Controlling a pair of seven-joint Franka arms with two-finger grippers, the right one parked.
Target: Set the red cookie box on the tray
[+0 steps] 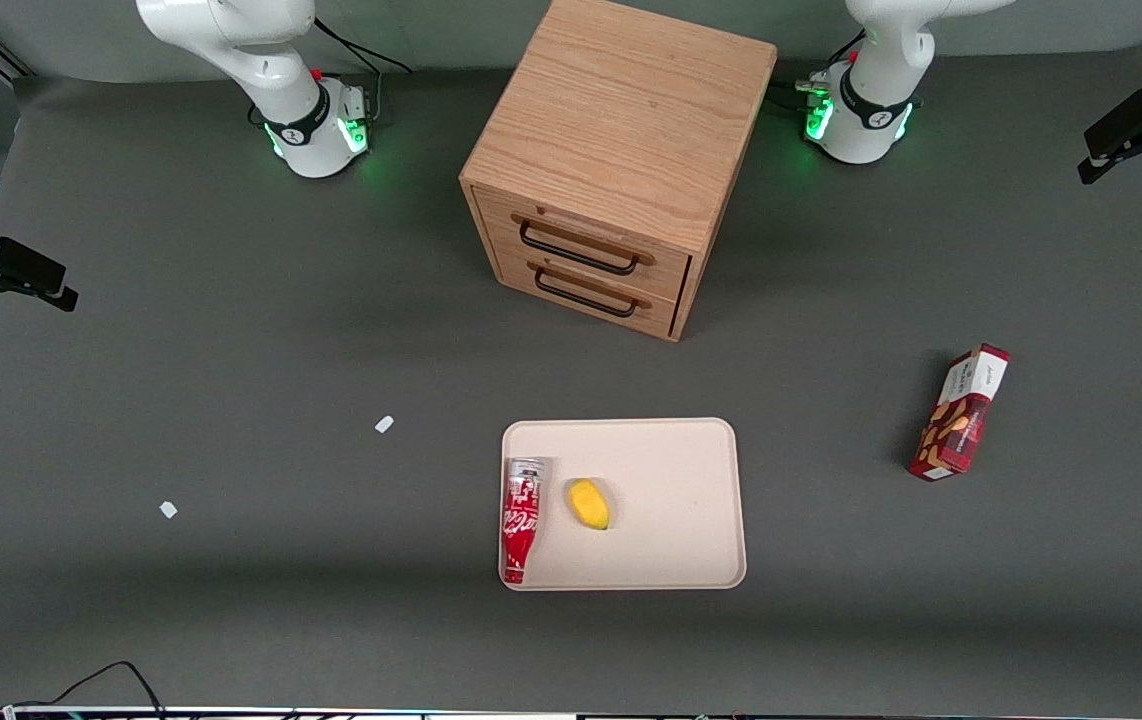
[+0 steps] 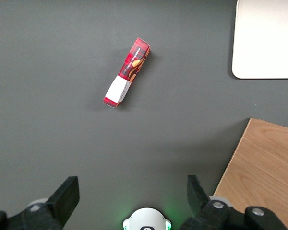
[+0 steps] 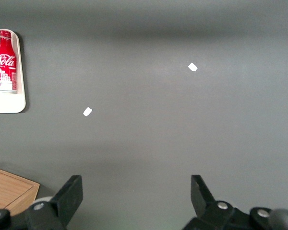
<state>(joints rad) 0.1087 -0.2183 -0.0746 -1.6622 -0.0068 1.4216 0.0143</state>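
Note:
The red cookie box (image 1: 961, 412) (image 2: 127, 72) lies flat on the grey table toward the working arm's end, well apart from the tray (image 1: 671, 500) (image 2: 266, 43). It is dark red with a white end panel and cookie pictures. The tray is cream-beige and sits nearer the front camera than the cabinet. My gripper (image 2: 133, 196) hangs high above the table over its own arm's base (image 2: 146, 221), far from the box. It is open with nothing between its fingers (image 2: 67, 196). The front view shows the gripper.
A red-and-white soda bottle-can (image 1: 521, 518) and a yellow fruit (image 1: 589, 503) lie on the tray. A wooden two-drawer cabinet (image 1: 611, 160) (image 2: 264, 167) stands between the arm bases. Two small white scraps (image 1: 384, 424) (image 1: 168, 510) lie toward the parked arm's end.

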